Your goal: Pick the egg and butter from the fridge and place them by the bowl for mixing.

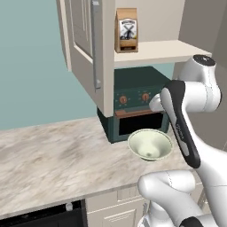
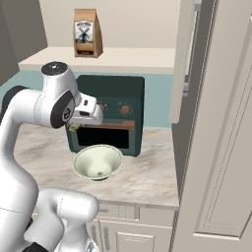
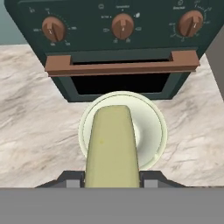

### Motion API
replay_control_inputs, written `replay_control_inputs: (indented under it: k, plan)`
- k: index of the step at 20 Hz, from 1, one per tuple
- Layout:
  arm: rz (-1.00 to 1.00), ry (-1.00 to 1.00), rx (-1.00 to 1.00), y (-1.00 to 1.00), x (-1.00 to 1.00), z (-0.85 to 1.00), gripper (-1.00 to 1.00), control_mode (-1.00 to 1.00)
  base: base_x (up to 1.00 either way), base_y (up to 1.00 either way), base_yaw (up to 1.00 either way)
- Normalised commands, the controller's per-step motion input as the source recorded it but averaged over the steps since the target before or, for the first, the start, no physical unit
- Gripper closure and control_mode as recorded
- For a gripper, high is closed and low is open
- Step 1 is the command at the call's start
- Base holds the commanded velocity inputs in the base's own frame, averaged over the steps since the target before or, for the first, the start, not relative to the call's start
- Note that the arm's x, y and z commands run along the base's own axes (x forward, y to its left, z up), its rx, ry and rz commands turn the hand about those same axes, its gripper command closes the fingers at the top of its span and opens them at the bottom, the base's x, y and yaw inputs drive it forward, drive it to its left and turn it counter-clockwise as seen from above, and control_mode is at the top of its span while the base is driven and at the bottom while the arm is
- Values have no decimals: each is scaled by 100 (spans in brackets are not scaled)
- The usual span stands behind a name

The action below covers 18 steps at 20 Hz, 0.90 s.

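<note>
Here the end effector (image 3: 112,181) pinches what looks like butter (image 3: 112,146), above the bowl (image 3: 151,127).

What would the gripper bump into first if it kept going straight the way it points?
Probably the bowl. The gripper holds a butter stick that points down at the bowl on the counter, so the butter would touch first. Depth is hard to judge.

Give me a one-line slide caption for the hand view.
Gripper shut on the pale yellow butter stick, held above the cream bowl before the dark green toaster oven.
</note>
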Motion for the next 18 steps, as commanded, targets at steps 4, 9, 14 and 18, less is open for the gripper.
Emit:
replay_control_inputs:
  k: [4,9,14,18]
  plan:
    - [-4,1,0,0,-1,0,100,-100,0,0,0]
    - [-27,1,0,-12,-2,3,100,-100,0,0,0]
    - [-31,1,0,-33,0,-1,100,-100,0,0,0]
    - [-27,3,0,-49,0,-11,100,-100,0,0,0]
